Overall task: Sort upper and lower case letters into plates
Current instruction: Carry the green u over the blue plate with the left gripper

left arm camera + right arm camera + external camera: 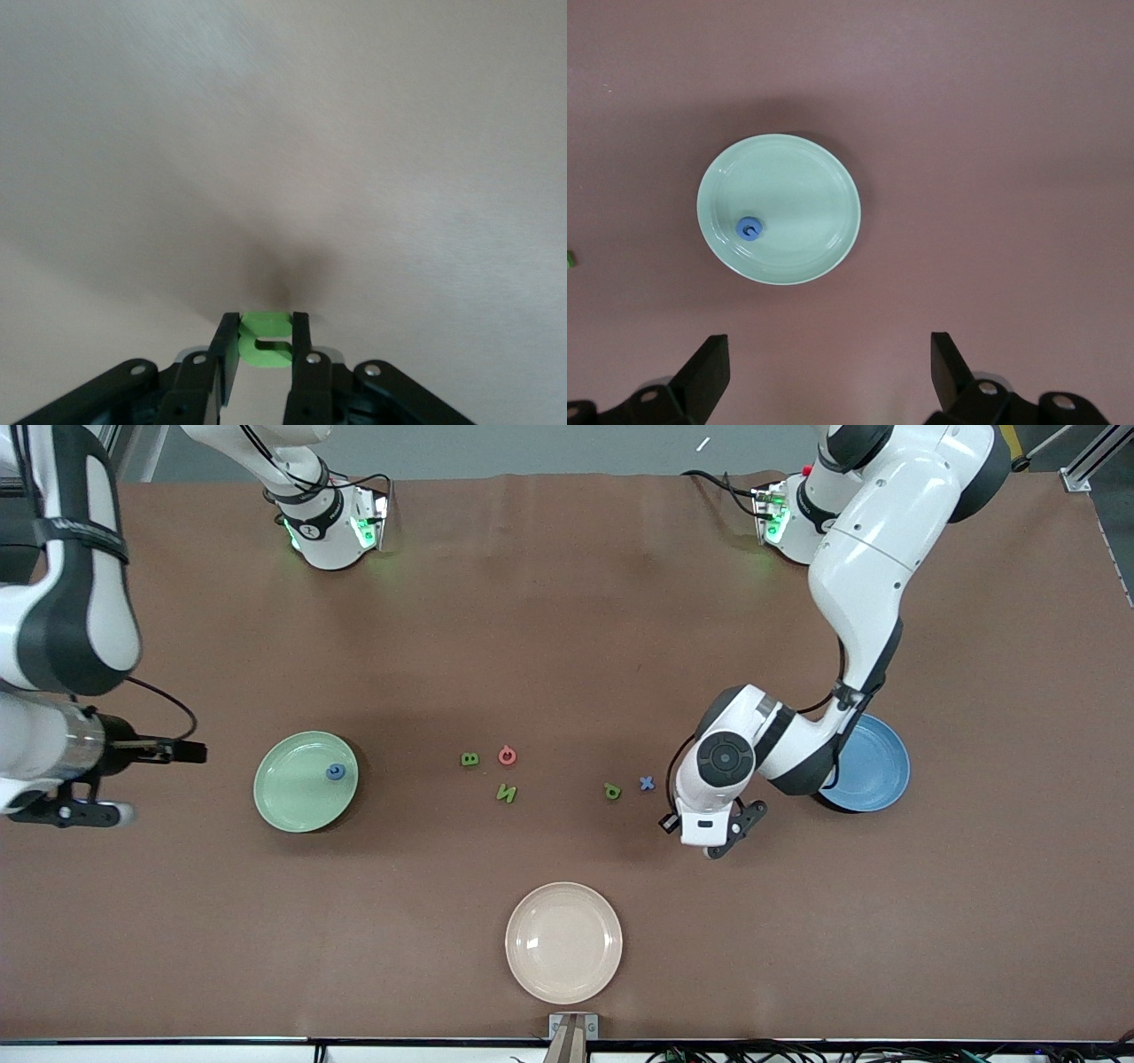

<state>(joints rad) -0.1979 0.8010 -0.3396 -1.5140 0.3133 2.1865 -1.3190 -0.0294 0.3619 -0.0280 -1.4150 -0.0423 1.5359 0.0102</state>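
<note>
My left gripper (266, 329) is shut on a small green letter (266, 340), low over bare table. In the front view it (707, 834) points down beside the blue plate (877, 769), which the left arm partly hides. My right gripper (830, 354) is open and empty, high beside the pale green plate (797, 190); it also shows in the front view (182, 752). That green plate (292, 797) holds one blue letter (335, 772). On the table between the plates lie a green letter (469, 759), a red letter (507, 755), a green letter (506, 794), another green letter (612, 790) and a blue letter (647, 783).
A cream-white plate (563, 942) sits near the table edge closest to the front camera. The two arm bases (332, 527) (784, 518) stand along the edge farthest from it.
</note>
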